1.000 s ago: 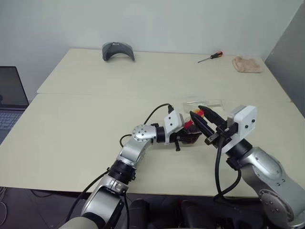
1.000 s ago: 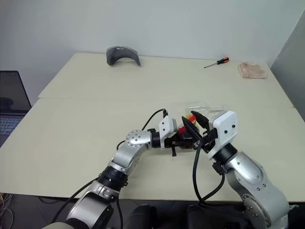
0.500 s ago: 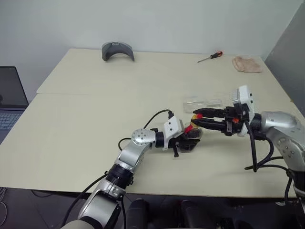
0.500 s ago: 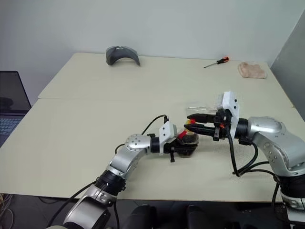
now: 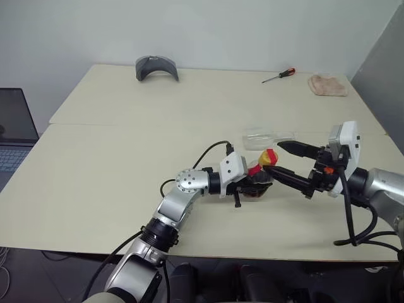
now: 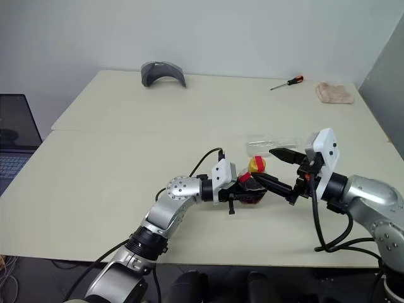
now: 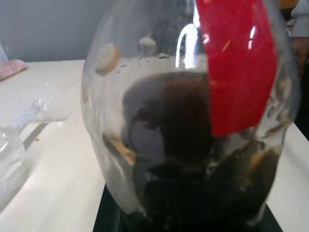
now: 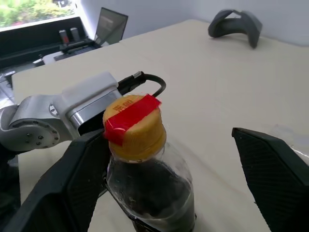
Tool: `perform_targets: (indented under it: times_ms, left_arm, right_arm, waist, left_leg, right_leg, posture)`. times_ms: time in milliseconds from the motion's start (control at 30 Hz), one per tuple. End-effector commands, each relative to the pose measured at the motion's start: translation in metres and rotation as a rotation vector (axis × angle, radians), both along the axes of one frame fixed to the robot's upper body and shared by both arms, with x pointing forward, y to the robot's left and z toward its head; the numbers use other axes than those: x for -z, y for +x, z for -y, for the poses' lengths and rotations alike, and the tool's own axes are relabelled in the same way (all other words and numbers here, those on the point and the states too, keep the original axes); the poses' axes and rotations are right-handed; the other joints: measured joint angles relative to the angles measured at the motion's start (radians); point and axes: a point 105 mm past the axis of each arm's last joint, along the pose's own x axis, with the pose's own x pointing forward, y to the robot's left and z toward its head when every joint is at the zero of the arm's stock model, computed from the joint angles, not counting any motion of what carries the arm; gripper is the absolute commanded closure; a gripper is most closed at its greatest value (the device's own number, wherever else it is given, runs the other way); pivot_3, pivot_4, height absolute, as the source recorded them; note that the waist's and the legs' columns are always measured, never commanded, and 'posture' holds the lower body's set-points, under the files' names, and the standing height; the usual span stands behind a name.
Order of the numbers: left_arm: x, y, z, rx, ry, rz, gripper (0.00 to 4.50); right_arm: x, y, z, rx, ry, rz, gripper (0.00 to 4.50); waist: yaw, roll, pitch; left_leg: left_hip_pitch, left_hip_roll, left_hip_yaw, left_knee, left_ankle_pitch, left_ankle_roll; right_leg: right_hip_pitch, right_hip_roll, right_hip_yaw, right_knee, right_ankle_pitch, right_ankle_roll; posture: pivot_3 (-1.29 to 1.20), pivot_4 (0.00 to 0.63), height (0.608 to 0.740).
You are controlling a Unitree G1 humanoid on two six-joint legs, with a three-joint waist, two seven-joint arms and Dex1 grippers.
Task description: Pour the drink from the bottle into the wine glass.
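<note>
One bottle (image 5: 257, 180) — one wine glass (image 5: 270, 137)

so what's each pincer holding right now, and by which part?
Left pincer is shut on the bottle, gripping its round body low down. Right pincer stands open around the yellow cap and holds nothing.

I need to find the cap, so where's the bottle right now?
The bottle stands near the table's front edge, right of centre, held by the left end effector, its yellow cap between the open right end effector's fingers.
</note>
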Motion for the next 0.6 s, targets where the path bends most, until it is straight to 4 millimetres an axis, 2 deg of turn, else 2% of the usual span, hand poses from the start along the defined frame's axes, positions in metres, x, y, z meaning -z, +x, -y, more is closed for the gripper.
perform_targets:
  times_ms: [33,133,233,400,600]
  left_arm:
    - [-0.013,-0.005,0.006,0.037,-0.039,0.044,3.65]
    - [-0.012,-0.005,0.007,0.042,-0.037,0.044,3.65]
    - [-0.012,-0.005,0.007,0.044,-0.036,0.043,3.65]
    - [-0.011,-0.006,0.007,0.044,-0.035,0.042,3.65]
    - [-0.010,-0.006,0.007,0.038,-0.036,0.039,3.66]
  right_arm:
    - [-0.017,-0.008,-0.016,0.043,0.052,0.114,0.16]
    - [-0.015,-0.008,-0.032,0.077,0.093,0.141,0.16]
    - [-0.016,-0.003,-0.033,0.117,0.111,0.154,0.16]
    - [-0.015,0.006,-0.014,0.208,0.116,0.154,0.16]
    - [-0.001,-0.001,0.014,0.259,0.064,0.106,0.16]
  waist:
    - [0.000,0.000,0.000]
    - [0.000,0.000,0.000]
    - [0.000,0.000,0.000]
    - [0.000,0.000,0.000]
    - [0.001,0.000,0.000]
  left_leg:
    - [0.000,0.000,0.000,0.000,0.000,0.000]
    - [0.000,0.000,0.000,0.000,0.000,0.000]
    - [0.000,0.000,0.000,0.000,0.000,0.000]
    - [0.000,0.000,0.000,0.000,0.000,0.000]
    - [0.000,0.000,0.000,0.000,0.000,0.000]
  right_leg:
    - [0.000,0.000,0.000,0.000,0.000,0.000]
    - [0.000,0.000,0.000,0.000,0.000,0.000]
    - [0.000,0.000,0.000,0.000,0.000,0.000]
    - [0.000,0.000,0.000,-0.001,0.000,0.000]
    - [0.000,0.000,0.000,-0.001,0.000,0.000]
  posture:
    - [0.00,0.150,0.740]
    - [0.00,0.150,0.740]
    - [0.00,0.150,0.740]
    - [0.00,0.150,0.740]
    - [0.00,0.150,0.740]
